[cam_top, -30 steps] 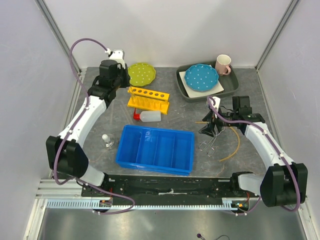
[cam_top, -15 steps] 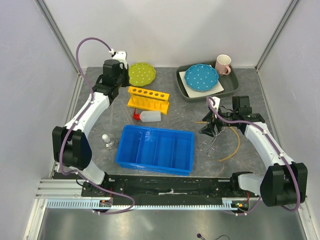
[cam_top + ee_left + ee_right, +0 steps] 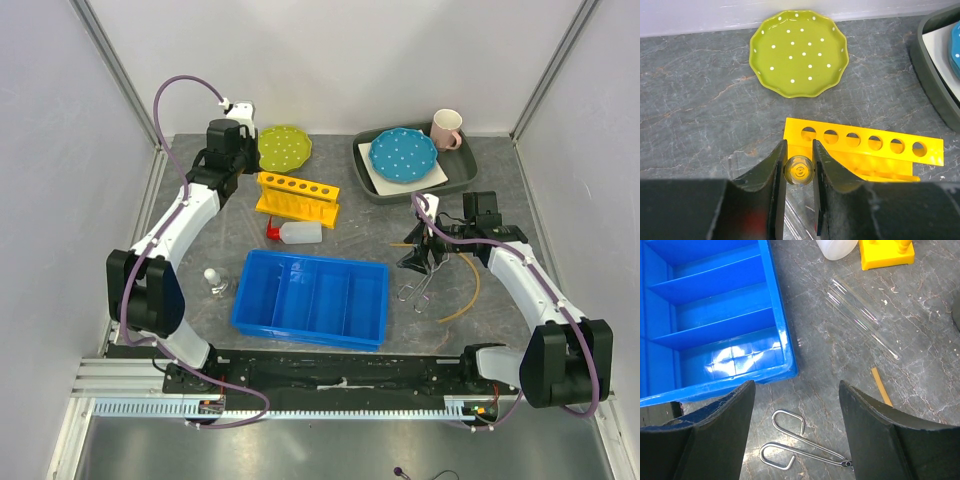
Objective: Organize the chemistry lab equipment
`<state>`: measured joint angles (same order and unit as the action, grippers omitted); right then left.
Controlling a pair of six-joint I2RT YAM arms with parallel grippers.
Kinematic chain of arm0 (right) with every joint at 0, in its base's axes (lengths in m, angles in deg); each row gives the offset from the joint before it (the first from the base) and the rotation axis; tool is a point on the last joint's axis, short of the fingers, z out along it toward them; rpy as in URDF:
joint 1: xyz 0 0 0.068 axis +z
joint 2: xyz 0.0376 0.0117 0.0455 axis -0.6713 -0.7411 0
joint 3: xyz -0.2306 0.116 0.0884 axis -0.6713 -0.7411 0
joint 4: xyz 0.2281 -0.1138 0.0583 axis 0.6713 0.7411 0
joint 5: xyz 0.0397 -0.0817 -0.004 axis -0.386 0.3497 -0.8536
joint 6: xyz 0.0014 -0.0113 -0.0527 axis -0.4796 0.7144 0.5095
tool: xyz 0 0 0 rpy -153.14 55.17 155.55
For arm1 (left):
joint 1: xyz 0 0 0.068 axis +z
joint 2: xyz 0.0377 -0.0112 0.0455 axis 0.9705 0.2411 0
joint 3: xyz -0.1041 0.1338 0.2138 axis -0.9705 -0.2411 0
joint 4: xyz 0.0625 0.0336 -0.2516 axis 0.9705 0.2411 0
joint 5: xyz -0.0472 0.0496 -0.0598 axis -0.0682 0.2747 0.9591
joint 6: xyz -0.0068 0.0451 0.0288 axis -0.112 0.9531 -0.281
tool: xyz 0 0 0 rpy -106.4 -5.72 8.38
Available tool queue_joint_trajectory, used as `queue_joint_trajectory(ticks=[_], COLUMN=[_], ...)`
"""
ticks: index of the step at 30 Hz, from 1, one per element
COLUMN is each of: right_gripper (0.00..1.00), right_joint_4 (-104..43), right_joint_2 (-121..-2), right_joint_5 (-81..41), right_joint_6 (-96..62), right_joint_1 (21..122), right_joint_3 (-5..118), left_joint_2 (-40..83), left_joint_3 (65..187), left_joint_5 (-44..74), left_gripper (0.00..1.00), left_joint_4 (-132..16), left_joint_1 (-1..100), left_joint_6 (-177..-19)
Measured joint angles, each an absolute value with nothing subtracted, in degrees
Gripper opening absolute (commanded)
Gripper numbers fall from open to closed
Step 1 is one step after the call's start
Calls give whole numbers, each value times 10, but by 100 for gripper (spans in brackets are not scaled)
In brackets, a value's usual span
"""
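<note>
Yellow test-tube rack [image 3: 296, 197] stands mid-tabletop [image 3: 375, 232] near the green plate [image 3: 284, 147]. Over the last second the left arm drew its elbow in, bringing the left end effector [image 3: 799, 151] to the rack's left end, probably for insertion. It is narrowly closed on a clear test tube [image 3: 799, 170]. The right end effector [image 3: 795, 387] hangs wide open above the tongs [image 3: 790, 452], touching nothing

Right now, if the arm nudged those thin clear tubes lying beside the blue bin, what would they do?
The glass tubes are round and lie flat on the bare table, so a sideways push would probably roll them. Their thin clear walls look fragile; a hard squeeze might crack them. Smooth glass would likely slip in a loose grip.
</note>
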<state>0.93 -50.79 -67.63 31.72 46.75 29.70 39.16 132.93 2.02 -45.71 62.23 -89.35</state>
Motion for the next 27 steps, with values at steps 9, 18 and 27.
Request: queue_joint_trajectory(ticks=[9,18,27], right_gripper=[75,75,75], right_joint_4=[10,12,12], right_joint_2=[-511,-511,-511], right_joint_5=[-677,-677,-678], right_joint_6=[321,323,327], right_joint_1=[465,464,464], right_joint_3=[297,297,297], left_joint_2=[383,373,383], left_joint_3=[1329,1329,1333], left_joint_5=[29,30,30], left_gripper=[8,8,7], left_joint_4=[-462,-470,-470], left_joint_1=[622,624,625], left_joint_6=[-894,-893,-887])
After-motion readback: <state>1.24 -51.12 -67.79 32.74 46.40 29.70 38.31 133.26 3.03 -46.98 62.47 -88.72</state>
